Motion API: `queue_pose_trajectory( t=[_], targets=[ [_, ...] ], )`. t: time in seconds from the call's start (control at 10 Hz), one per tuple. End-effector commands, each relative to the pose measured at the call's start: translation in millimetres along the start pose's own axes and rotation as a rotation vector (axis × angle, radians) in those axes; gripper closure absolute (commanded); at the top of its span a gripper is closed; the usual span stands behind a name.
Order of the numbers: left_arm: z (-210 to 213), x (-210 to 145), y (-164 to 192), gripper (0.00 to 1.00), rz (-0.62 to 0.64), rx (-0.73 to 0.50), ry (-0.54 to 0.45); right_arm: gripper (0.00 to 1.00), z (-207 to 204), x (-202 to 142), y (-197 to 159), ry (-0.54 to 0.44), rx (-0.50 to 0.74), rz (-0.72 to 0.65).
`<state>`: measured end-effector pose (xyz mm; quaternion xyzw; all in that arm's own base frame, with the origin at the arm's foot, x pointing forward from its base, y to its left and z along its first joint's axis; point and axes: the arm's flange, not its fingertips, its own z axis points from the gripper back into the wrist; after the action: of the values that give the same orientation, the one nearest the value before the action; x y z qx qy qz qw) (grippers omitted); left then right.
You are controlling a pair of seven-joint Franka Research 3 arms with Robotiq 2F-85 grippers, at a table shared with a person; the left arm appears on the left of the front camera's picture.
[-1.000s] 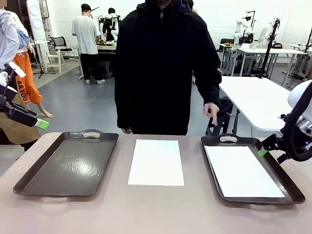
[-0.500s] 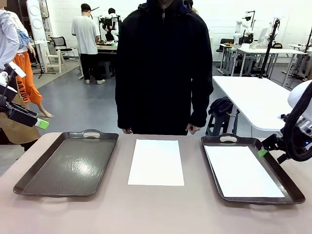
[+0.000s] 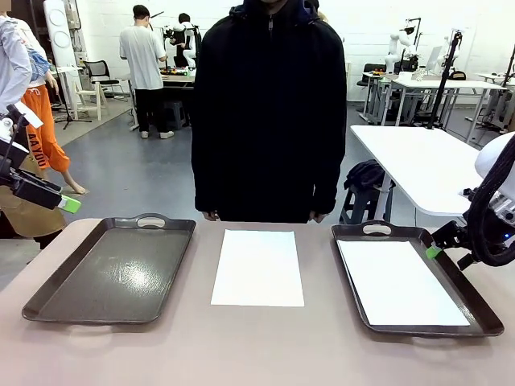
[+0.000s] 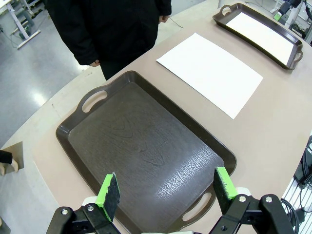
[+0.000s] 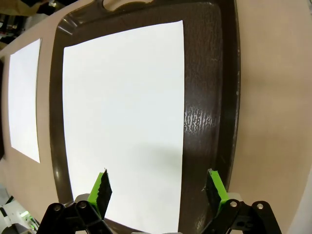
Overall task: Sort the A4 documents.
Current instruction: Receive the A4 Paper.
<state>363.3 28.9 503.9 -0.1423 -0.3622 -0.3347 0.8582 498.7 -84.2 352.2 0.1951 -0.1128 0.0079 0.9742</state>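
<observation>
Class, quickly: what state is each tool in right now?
Left tool: open, holding nothing.
Right tool: open, holding nothing.

I've got the left tray [image 3: 109,269] lower left, centre sheet [image 3: 258,267] flat on the table [image 3: 257,350] mid-frame, second sheet [image 3: 401,283] in the right tray [image 3: 463,289], person [image 3: 269,112] standing top centre, left gripper [image 3: 69,204] at left edge, right gripper [image 3: 434,251] by the right tray's rim.

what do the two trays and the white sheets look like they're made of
Left tray and right tray: probably moulded plastic, dark brown, with a wood-grain texture and glossy glare patches; could be laminate. Middle sheet and sheet in the right tray: paper, matte white, lying thin and flat with crisp edges.
</observation>
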Motion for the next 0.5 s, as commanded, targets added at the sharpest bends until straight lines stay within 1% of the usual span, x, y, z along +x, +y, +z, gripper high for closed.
queue_pose_trajectory(
  t=[0.0, 0.2, 0.3, 0.4],
  targets=[
    [-1.2, -2.8, 3.6, 0.00, -0.015, -0.013, -0.005, 0.00, -1.8, 0.8, -1.6, 0.004, -0.003, 0.008],
    [-1.2, -2.8, 3.6, 0.00, -0.015, -0.013, -0.005, 0.00, 0.0, 0.0, 0.0, 0.000, 0.000, 0.000],
    [-1.2, -2.8, 3.6, 0.00, -0.015, -0.013, -0.005, 0.00, 33.0, -12.1, 21.9, -0.038, -0.063, 0.171],
    [-1.2, -2.8, 3.6, 0.00, -0.015, -0.013, -0.005, 0.00, 66.2, -22.9, 42.6, -0.087, -0.039, 0.302]
  ],
)
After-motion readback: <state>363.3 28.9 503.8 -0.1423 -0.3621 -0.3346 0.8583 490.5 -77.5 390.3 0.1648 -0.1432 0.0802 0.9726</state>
